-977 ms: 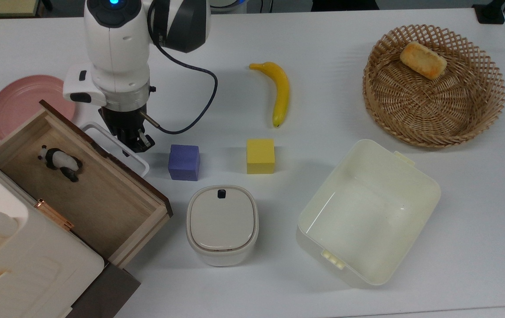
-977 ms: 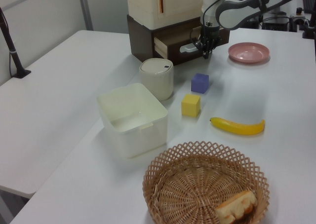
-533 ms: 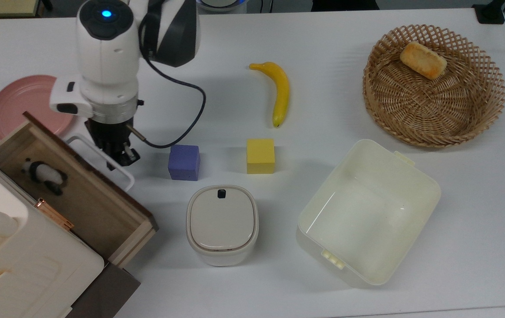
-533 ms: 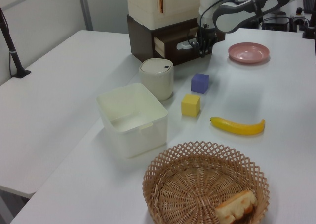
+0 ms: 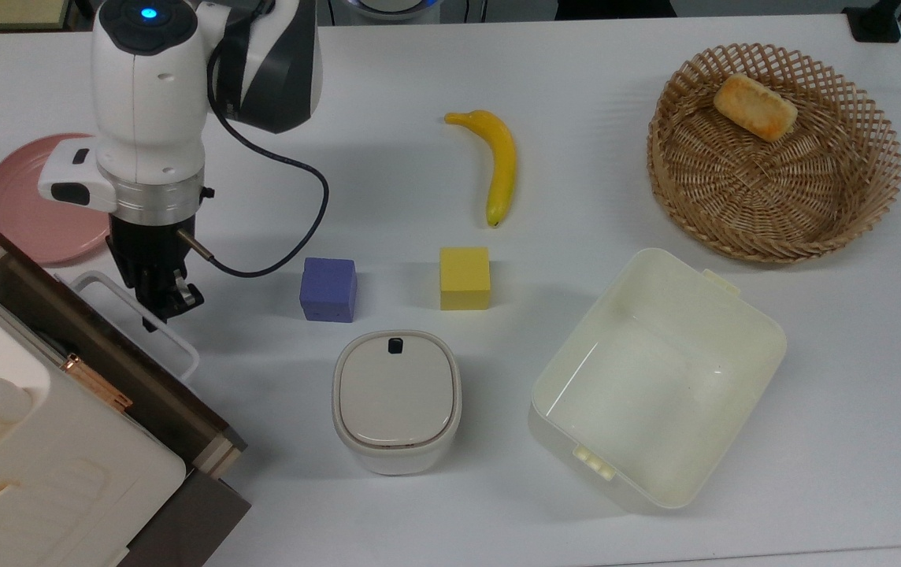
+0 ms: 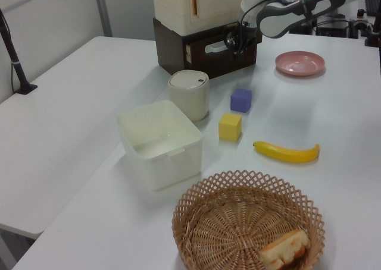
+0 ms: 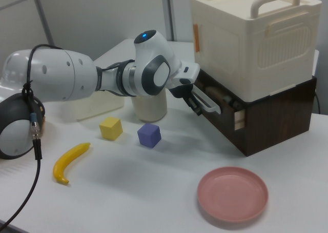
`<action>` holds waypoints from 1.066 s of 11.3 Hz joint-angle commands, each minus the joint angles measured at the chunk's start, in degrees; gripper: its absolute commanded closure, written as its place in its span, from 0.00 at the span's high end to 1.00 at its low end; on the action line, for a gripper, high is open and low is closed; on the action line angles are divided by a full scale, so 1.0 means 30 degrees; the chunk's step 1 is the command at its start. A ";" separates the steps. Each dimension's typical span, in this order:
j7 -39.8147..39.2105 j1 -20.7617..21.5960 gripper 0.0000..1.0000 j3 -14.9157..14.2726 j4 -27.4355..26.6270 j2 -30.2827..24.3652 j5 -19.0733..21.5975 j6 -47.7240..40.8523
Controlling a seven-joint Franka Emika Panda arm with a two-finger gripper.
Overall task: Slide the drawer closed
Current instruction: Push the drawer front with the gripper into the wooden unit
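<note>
Roughly at the far left of the top view, the drawer (image 5: 108, 342) sits in the lower left of the frame under a white box (image 5: 41, 465). It is nearly home: only a thin dark slit of its inside shows between the box and its brown front. Its front runs as a long diagonal from the upper left down to the lower right. The white handle (image 5: 179, 354) lies along that same line, on the front's outer side.

Just right of the handle's upper half is the end effector (image 5: 165, 303), pointing down at the counter (image 5: 387, 71). It looks to be touching the handle or just beside it. It is closed.

So the drawer lies to the lower left of the end effector in the top view. I judge the remaining push should go that way, square to the front's long axis rather than along it. The contact sits near the middle of the front, though an off-square push could jam the drawer.

In the right view a sliver of pale wood on the drawer (image 7: 238, 121) stands out from the dark cabinet (image 7: 271, 120), with the end effector (image 7: 197, 105) to its left, at the handle (image 7: 209, 106). That suggests little travel is left.

Further right in the top view, a purple cube (image 5: 328, 289) sits near the end effector, clear of the push line.
</note>
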 commanded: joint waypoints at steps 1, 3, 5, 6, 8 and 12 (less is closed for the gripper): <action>0.0313 0.0051 0.00 -0.0438 0.0756 0.0913 -0.1106 0.2115; 0.0313 0.0022 0.00 -0.0439 0.1921 0.1790 -0.1692 0.2385; 0.0313 -0.0065 0.00 -0.0439 0.2336 0.2175 -0.1723 0.2443; 0.0313 -0.0066 0.00 -0.0439 0.2657 0.2437 -0.1723 0.2443; 0.0313 -0.0066 0.00 -0.0526 0.2778 0.2527 -0.1723 0.2531; 0.0313 -0.0095 0.00 -0.0615 0.2749 0.2498 -0.1723 0.2941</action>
